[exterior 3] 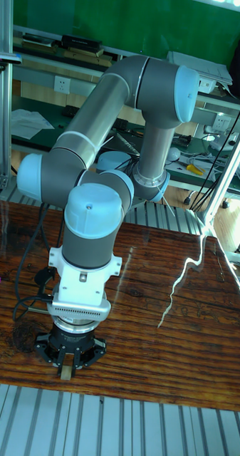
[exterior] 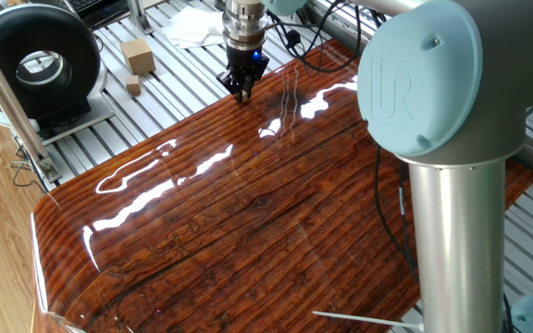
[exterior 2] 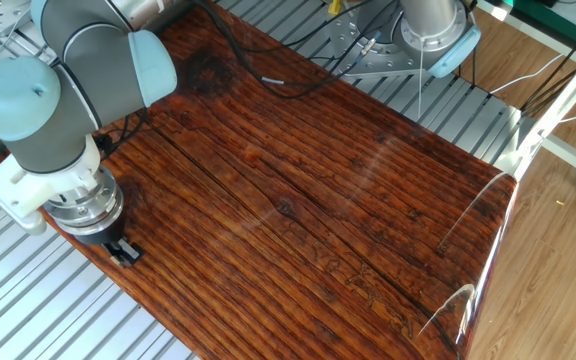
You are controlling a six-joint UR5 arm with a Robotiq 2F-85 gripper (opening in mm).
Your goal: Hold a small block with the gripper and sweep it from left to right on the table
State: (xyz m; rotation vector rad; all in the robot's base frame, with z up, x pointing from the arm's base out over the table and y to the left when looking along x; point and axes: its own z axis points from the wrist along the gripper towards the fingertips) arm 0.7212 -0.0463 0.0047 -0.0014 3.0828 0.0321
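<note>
My gripper (exterior 3: 65, 372) stands upright at the near edge of the table (exterior 3: 148, 313) in the tall view, shut on the small block (exterior 3: 65, 370), a tan sliver showing between the black fingers. In one fixed view the gripper (exterior: 242, 92) is at the far edge of the glossy table (exterior: 248, 213), and the block is hidden by the fingers. The other fixed view puts the gripper (exterior 2: 125, 253) at the left edge of the table (exterior 2: 318, 200), tips at or just above the board.
On the slatted aluminium base (exterior: 169, 69) beyond the table lie a bigger tan box (exterior: 138, 55), a second small tan cube (exterior: 133, 87) and white cloth (exterior: 192, 26). A black round device (exterior: 40, 60) stands at far left. Cables (exterior 2: 258, 75) trail across the board.
</note>
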